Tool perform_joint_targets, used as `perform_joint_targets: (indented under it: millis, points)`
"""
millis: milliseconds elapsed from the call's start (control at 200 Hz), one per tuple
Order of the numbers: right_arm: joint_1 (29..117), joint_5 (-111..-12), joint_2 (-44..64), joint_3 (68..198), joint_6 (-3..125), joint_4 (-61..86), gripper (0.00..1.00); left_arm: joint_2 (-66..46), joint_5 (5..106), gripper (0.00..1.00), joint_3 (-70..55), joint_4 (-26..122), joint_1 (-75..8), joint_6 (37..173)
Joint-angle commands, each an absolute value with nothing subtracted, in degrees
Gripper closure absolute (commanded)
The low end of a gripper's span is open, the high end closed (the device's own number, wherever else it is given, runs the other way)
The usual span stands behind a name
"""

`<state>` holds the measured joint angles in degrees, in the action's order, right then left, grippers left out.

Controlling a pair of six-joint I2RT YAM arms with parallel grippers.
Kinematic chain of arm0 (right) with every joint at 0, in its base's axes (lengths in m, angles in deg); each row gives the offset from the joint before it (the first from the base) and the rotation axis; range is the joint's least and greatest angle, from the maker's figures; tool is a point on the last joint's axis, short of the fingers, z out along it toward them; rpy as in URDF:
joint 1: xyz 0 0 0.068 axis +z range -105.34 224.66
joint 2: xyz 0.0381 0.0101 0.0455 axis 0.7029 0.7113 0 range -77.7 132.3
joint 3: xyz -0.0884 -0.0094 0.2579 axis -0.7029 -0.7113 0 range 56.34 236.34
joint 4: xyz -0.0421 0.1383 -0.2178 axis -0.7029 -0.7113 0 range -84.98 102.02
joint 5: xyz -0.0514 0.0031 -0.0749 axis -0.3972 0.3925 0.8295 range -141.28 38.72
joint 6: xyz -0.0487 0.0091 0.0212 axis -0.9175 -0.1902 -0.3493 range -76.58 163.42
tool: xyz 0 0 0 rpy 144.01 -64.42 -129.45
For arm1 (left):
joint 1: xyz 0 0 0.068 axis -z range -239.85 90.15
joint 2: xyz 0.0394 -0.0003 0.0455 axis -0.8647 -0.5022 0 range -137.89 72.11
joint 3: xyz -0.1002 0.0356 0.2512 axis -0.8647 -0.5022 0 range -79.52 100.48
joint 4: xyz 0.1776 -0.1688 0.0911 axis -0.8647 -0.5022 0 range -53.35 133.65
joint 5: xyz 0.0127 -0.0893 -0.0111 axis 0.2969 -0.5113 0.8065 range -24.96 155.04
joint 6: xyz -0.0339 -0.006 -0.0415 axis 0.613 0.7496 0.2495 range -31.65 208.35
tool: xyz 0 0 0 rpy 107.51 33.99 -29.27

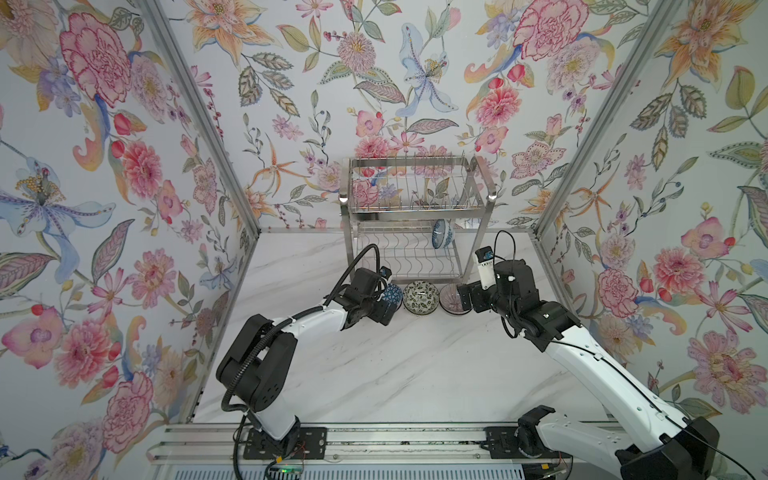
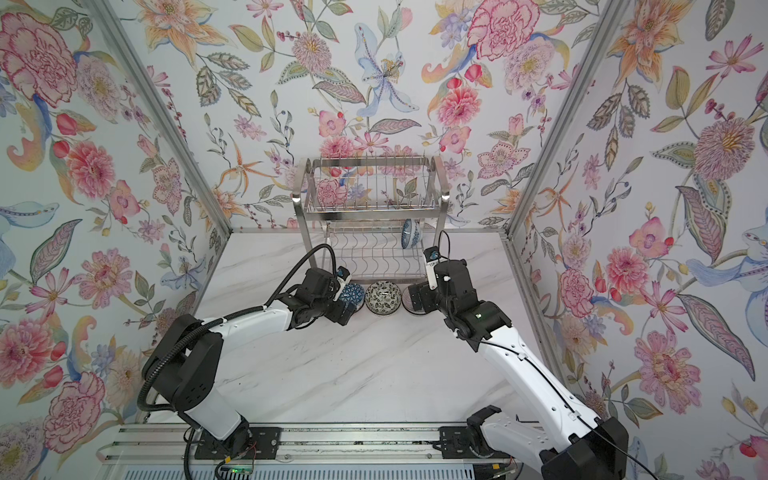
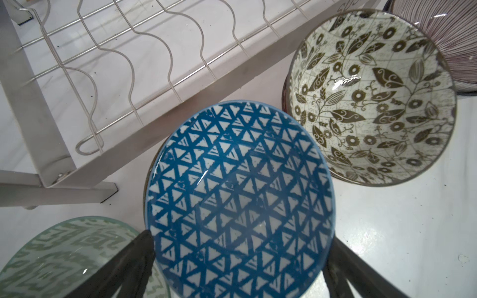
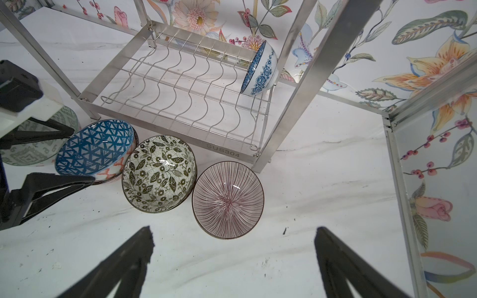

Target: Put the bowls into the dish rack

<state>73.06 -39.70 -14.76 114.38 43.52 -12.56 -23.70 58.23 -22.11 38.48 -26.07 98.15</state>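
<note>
One blue floral bowl [image 4: 260, 69] tilted on the lower shelf of the rack [image 4: 224, 152], left pincer [image 3: 241, 237] wide around the triangle bowl [image 3: 240, 193], right pincer [image 4: 233, 229] wide and empty, near the pink bowl [image 4: 228, 198] on the worktop [image 4: 322, 193]

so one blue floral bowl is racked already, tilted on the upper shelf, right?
No. The blue floral bowl is racked and tilted, but on the lower shelf of the dish rack, not the upper one. The right wrist view shows it clearly.
</note>
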Motion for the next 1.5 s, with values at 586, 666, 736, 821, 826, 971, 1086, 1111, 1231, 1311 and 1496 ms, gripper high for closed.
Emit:
perform_joint_targets:
  millis: [586, 666, 736, 821, 826, 971, 1086, 1111, 1231, 1311, 1496]
  points:
    - [72.85, -39.06, -15.12, 113.99, 43.95, -12.07, 0.01, -21.32, 62.58, 0.01, -18.02, 36.66, -25.55, 96.35]
    - [72.87, -39.06, -15.07, 113.99, 43.95, -12.07, 0.01, -20.98, 62.83, 0.01, -17.74, 36.53, -25.66, 96.26]
    - [72.87, -39.06, -15.04, 113.88, 43.95, -12.07, 0.01, -20.88, 63.0, 0.01, -17.57, 36.53, -25.58, 96.08]
    - [72.85, -39.06, -15.12, 113.9, 43.9, -12.07, 0.01, -20.83, 63.1, 0.01, -17.56, 36.53, -25.57, 96.0]
    - [72.82, -39.06, -15.12, 113.9, 43.93, -12.07, 0.01, -20.85, 63.1, 0.01, -17.6, 36.53, -25.57, 96.0]
    - [72.83, -39.06, -15.11, 113.86, 43.94, -12.06, 0.01, -20.62, 62.73, 0.01, -18.12, 36.97, -25.53, 96.26]
    - [72.87, -39.06, -15.06, 113.9, 43.93, -12.07, 0.01, -21.05, 62.84, 0.01, -18.65, 37.36, -25.58, 96.33]
    - [72.85, -39.06, -15.13, 113.86, 43.9, -12.13, 0.01, -21.24, 62.76, 0.01, -18.86, 37.52, -25.57, 96.35]
    - [72.87, -39.06, -15.17, 113.82, 43.95, -12.07, 0.01, -22.17, 62.6, 0.01, -19.76, 38.59, -25.58, 96.78]
    - [72.87, -39.02, -15.25, 113.82, 43.95, -12.07, 0.01, -22.81, 62.38, 0.01, -20.15, 39.0, -25.41, 97.01]
    - [72.88, -38.97, -15.25, 113.79, 43.95, -12.09, 0.01, -24.04, 63.08, 0.01, -20.46, 39.46, -25.34, 97.05]
